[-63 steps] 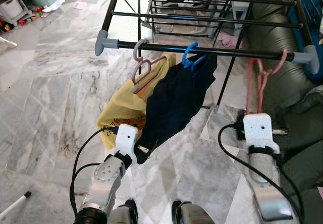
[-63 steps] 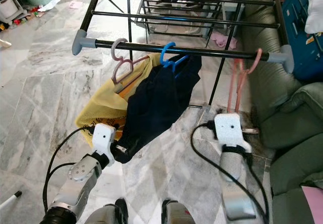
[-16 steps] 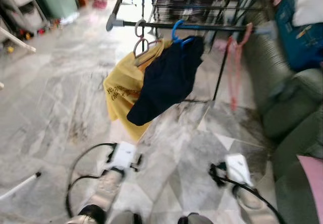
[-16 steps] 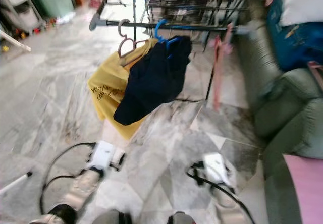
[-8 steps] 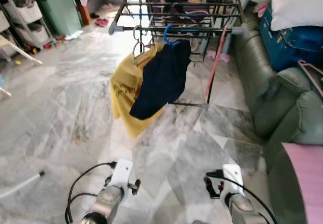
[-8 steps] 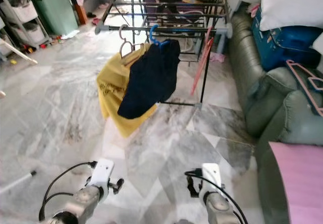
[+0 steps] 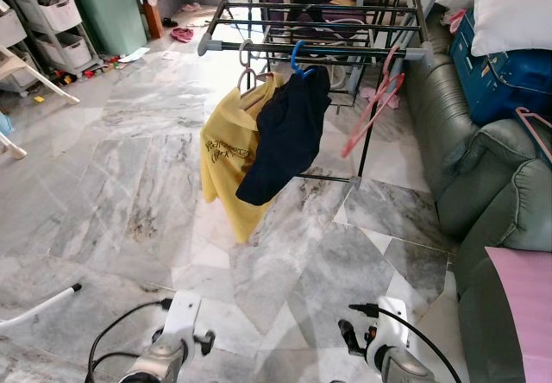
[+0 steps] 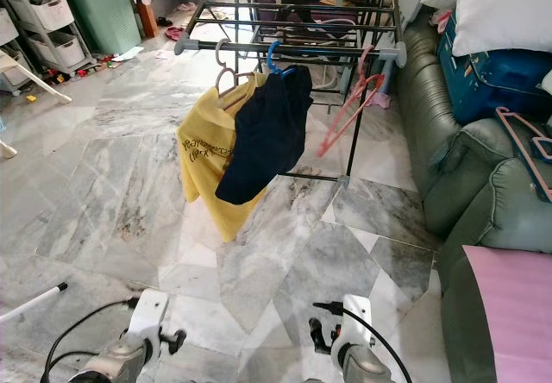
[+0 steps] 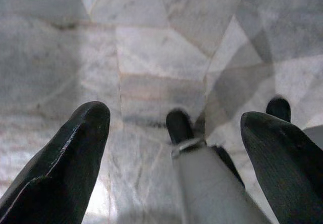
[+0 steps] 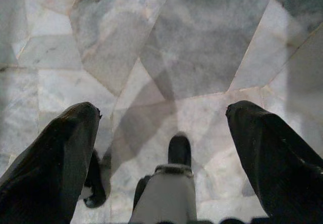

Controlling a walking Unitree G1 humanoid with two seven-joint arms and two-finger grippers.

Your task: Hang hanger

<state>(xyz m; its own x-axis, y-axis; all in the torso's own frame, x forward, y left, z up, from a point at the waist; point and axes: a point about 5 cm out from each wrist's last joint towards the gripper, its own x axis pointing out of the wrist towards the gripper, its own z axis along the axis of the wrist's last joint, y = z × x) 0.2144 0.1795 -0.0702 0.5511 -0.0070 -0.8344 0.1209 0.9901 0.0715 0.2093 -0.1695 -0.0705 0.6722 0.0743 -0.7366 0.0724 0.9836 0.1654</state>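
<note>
looks basically done: the empty pink plastic hanger (image 7: 373, 100) hangs tilted on the front rail of the black metal drying rack (image 7: 319, 49), beside the dark navy garment (image 7: 287, 137) and yellow shirt (image 7: 226, 166). left pincer (image 9: 171, 133) and right pincer (image 10: 161, 128) hang low (fingers apart, holding nothing) over the grey marble floor (image 7: 129, 185).
</note>
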